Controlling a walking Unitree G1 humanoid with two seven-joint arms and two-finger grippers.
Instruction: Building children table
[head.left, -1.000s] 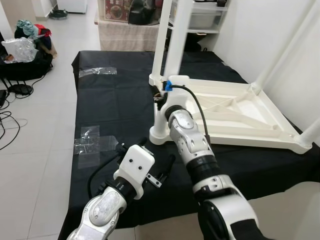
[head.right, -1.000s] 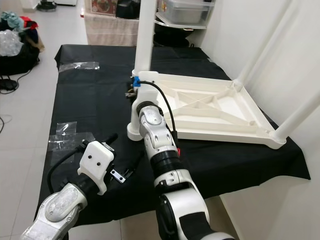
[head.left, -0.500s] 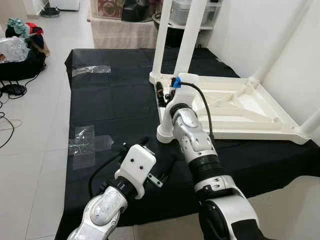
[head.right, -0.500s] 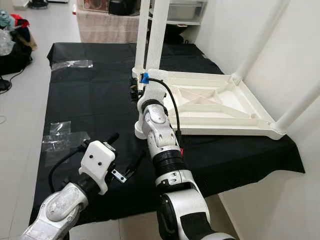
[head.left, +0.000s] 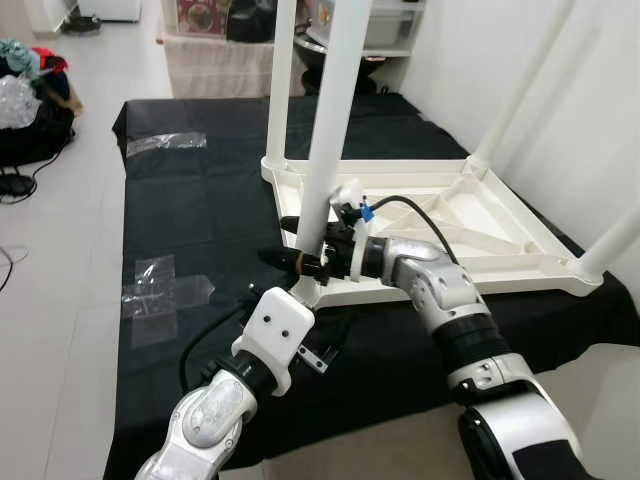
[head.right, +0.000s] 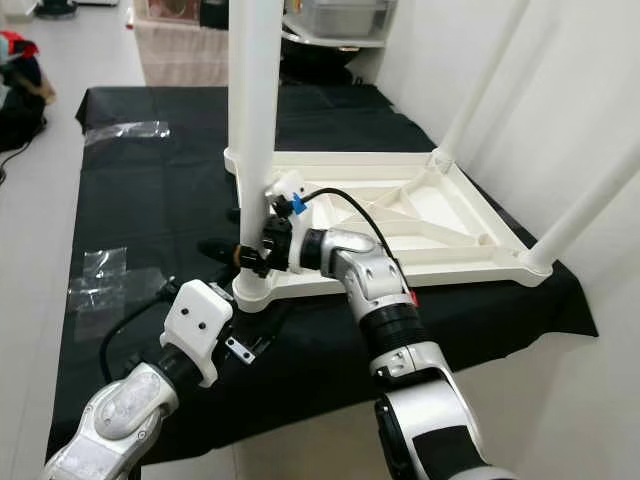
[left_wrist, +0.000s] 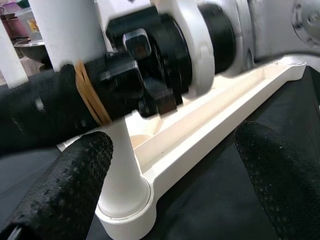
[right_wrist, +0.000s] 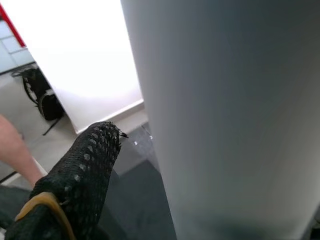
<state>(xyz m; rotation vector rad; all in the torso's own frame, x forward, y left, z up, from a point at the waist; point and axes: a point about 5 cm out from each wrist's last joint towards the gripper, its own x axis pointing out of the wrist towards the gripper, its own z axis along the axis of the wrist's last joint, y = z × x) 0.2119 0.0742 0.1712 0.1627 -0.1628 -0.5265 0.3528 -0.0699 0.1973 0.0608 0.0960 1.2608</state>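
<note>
The white tabletop (head.left: 470, 225) lay upside down on the black-covered surface (head.left: 200, 200), with four legs standing in its corners. The right gripper (head.left: 300, 262) had its fingers open around the near leg (head.left: 330, 130) just above its socket, probably still seating it. The left gripper (left_wrist: 175, 165) hovered beside that corner, fingers apart and empty. Turning the table upright remained.

We can read no text, label, brand, number or sign anywhere here; the red-patterned box (head.left: 195, 17) on a cloth-covered stand beyond the table (head.left: 190, 215) is too blurred to make out.
</note>
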